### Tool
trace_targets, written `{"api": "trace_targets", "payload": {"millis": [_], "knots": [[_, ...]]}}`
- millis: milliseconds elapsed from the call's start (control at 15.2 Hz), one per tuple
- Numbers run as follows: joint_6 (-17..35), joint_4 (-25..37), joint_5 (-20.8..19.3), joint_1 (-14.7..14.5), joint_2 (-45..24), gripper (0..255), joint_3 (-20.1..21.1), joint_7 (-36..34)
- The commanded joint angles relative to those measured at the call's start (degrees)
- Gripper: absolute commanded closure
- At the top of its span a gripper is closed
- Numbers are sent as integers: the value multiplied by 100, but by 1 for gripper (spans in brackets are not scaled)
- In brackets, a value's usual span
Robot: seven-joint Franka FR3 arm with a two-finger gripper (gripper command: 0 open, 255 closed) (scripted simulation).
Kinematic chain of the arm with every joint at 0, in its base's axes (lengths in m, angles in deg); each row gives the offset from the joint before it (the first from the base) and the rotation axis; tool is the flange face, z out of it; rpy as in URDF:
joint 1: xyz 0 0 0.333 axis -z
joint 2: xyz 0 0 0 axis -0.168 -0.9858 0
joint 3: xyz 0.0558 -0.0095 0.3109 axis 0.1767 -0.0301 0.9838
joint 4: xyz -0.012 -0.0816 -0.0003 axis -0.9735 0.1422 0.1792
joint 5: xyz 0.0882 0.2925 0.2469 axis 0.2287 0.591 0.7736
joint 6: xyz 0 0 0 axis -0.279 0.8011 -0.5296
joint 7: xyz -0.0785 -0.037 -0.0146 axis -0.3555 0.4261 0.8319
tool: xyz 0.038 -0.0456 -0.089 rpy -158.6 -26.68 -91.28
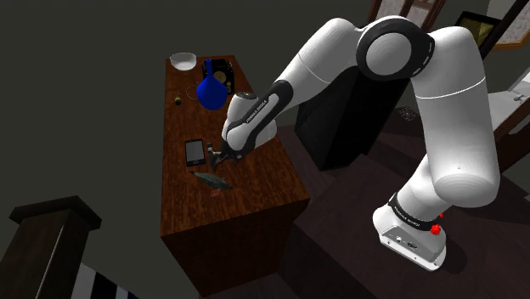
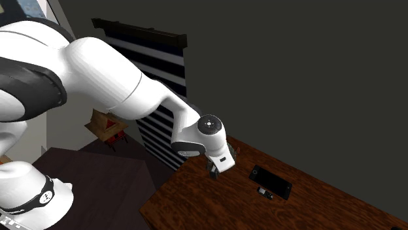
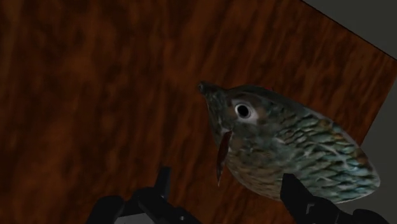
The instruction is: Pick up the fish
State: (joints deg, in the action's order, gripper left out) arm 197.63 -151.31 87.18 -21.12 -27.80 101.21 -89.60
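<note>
The fish is grey-green and scaly with a round eye, and it lies flat on the dark wooden table. In the shoulder view the fish rests near the table's front half, with my black gripper hanging just above it. The gripper is open, its fingers spread wide apart. The fish's head sits ahead of the gap, and its body runs past one finger. Neither finger clasps it. In the second exterior view the gripper hovers low over the table near its edge.
A black phone lies just beyond the fish, also seen as the phone. Farther back stand a blue vase, a white bowl and a dark box. The table edge drops off beside the arm.
</note>
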Motion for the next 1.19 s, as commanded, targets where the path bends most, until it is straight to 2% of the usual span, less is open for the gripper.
{"api": "trace_targets", "payload": {"millis": [0,132,198,792,1122], "knots": [[122,47,2,2,-170,0,7,37],[122,47,2,2,-170,0,7,37],[124,44,2,5,-169,255,8,39],[122,47,2,2,-170,255,7,37],[-112,-65,4,4,182,255,0,-31]]}}
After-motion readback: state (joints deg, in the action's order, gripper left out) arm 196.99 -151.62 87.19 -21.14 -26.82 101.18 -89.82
